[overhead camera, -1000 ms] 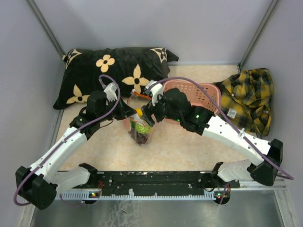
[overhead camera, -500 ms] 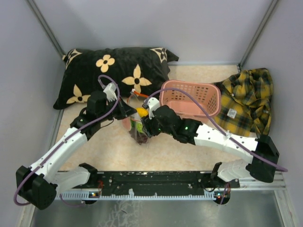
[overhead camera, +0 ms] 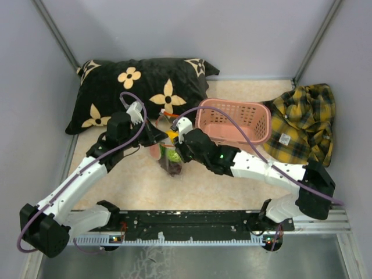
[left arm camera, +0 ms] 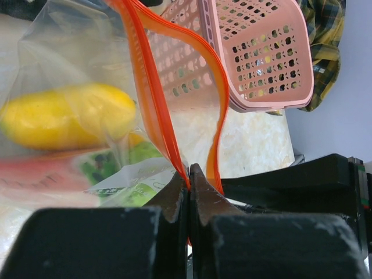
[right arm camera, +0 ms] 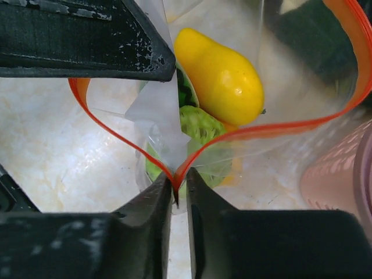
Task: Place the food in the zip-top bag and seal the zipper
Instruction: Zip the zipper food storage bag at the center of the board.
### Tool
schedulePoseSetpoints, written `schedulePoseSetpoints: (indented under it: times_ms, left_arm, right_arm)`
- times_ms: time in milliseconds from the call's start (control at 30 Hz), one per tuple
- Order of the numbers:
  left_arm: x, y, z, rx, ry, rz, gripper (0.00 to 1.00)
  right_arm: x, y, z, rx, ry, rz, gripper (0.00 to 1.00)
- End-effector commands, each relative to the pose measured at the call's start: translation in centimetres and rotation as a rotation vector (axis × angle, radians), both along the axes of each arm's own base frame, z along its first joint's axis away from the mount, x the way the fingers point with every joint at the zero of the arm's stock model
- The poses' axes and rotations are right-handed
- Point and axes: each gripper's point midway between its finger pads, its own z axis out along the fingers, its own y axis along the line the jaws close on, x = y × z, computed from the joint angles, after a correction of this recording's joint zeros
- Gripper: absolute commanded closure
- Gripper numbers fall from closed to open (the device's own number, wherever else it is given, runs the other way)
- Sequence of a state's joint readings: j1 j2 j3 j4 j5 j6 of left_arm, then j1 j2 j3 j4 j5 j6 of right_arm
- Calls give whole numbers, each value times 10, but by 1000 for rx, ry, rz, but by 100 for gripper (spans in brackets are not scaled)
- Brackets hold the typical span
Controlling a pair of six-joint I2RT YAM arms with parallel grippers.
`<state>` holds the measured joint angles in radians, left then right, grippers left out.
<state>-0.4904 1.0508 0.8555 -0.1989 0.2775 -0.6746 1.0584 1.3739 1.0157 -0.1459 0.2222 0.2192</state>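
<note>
Food (right arm camera: pixel 218 72) sits inside the bag (left arm camera: pixel 58 52), but sealing remains: the zipper (right arm camera: pixel 279 131) gapes, with the left gripper (left arm camera: pixel 189 172) and right gripper (right arm camera: pixel 179 182) each clamped on an end.

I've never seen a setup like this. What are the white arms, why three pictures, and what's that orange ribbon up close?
They are two robot arms bolted at the near edge of a table. The wide picture looks down from above. Each close-up comes from a camera on one wrist, with that arm's fingers at the bottom. On the table lie a black flowered pillow, a pink basket and a plaid shirt. The arms hold a clear zip-top bag; the orange ribbon is its zipper. The left end effector and the right end effector each pinch it where its two sides meet, with the mouth gaping between them. Inside are a yellow toy fruit and a bumpy green fruit.
</note>
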Motion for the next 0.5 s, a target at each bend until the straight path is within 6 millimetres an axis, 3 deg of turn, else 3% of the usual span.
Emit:
schedulePoseSetpoints:
  times_ms: [0,100,167,467]
  left_arm:
    - [5,1,16,-20,-74,12,99]
    - [6,4,21,-15,-94,27,98]
    - [7,8,25,-8,-111,47,96]
    - [18,45,51,53,-213,205,67]
  right_arm:
    - [14,7,52,44,-150,4,90]
    - [13,6,62,8,-199,60,100]
    - [13,5,64,-25,-212,97,100]
    - [23,-26,79,-167,-312,191,100]
